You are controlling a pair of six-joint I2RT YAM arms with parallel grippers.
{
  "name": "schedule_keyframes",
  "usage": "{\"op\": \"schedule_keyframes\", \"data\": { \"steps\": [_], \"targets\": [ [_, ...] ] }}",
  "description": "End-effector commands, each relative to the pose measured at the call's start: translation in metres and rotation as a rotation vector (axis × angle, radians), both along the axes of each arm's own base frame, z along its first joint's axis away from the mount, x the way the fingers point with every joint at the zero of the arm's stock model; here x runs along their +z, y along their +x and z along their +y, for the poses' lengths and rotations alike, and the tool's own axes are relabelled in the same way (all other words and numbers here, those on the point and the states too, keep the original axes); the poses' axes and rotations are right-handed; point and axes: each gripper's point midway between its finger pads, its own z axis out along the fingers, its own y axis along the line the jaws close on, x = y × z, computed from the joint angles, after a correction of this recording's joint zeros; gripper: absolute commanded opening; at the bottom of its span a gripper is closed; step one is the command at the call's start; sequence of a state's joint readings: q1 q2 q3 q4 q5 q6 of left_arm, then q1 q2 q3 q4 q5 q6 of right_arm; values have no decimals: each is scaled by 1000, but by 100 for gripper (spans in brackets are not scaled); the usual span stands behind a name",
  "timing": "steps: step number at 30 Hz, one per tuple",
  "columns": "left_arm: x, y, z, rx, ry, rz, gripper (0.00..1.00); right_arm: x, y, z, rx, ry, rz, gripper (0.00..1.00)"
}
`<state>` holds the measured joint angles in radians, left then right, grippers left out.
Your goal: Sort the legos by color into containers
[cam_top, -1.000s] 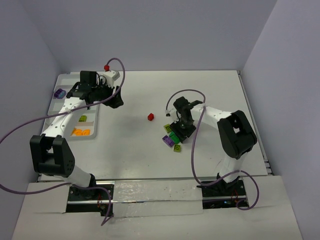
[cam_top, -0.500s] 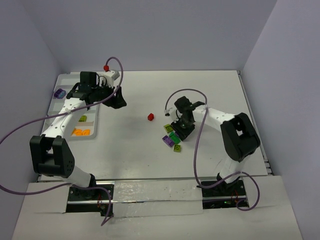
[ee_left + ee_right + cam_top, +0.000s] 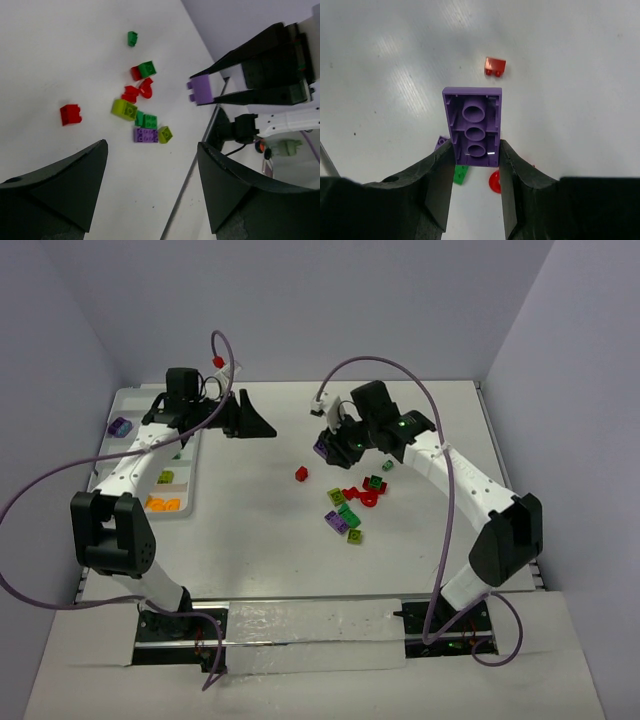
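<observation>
My right gripper [image 3: 325,445] is shut on a purple lego [image 3: 472,125], held above the table's middle with its hollow underside facing the right wrist camera. In the left wrist view the same purple lego [image 3: 204,90] shows between the right arm's black fingers. My left gripper [image 3: 258,426] stands open with nothing in it, just right of the white tray of containers [image 3: 128,400], pointing toward the right gripper. Loose legos [image 3: 348,510] in red, green, lime and purple lie in a small pile. A single red lego [image 3: 301,473] lies apart to their left.
The tray holds a purple brick [image 3: 120,426], a lime one [image 3: 166,478] and orange ones [image 3: 163,504] in separate compartments. Purple cables arc over both arms. Grey walls close the table at the back and both sides.
The right gripper closed on the purple lego, lifted it out of the pile and carried it up and to the left. The left gripper moved a little further right of the tray and opened wider.
</observation>
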<state>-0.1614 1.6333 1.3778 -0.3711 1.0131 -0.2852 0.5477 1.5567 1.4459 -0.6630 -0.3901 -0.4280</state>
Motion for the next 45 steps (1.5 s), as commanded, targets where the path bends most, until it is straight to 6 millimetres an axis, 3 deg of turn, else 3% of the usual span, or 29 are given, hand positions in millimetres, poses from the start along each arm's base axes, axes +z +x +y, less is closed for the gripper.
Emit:
{"op": "schedule_keyframes", "data": {
  "steps": [1, 10, 16, 19, 24, 29, 32, 34, 35, 36, 39, 42, 43, 45],
  "targets": [
    [48, -8, -28, -115, -102, -65, 83, 15, 11, 28, 38, 25, -37, 14],
    [34, -31, -54, -183, -64, -48, 84, 31, 13, 54, 53, 26, -88, 14],
    [15, -21, -56, -128, -10, -9, 78, 42, 9, 65, 74, 34, -123, 14],
    [15, -20, -57, -127, -9, -5, 72, 46, 9, 69, 76, 37, -140, 14],
    [15, -22, -61, -147, -17, 3, 50, 52, 11, 75, 67, 39, -163, 14],
    [18, -26, -61, -168, -35, 6, 17, 55, 16, 77, 48, 42, -177, 21],
    [23, -21, -48, -130, -62, 23, 0, 53, 19, 76, 31, 35, -174, 61],
    [23, -9, -28, -66, -73, 33, 0, 50, 19, 73, 22, 26, -173, 91],
    [23, 3, -8, 1, -62, 28, 0, 50, 18, 71, 20, 25, -174, 100],
    [24, 11, 6, 41, -49, 16, 0, 47, 18, 68, 15, 20, -171, 100],
    [12, 51, 77, 210, 82, -58, 0, 48, 16, 59, 3, 22, -174, 100],
    [11, 85, 176, 407, 260, -79, 0, 38, 15, 48, -6, 1, -157, 100],
    [0, 96, 219, 480, 309, -66, 0, 36, 15, 44, -10, -5, -149, 100],
    [3, 112, 276, 599, 398, -71, 0, 30, 16, 41, -20, -11, -130, 100]
  ]
}}
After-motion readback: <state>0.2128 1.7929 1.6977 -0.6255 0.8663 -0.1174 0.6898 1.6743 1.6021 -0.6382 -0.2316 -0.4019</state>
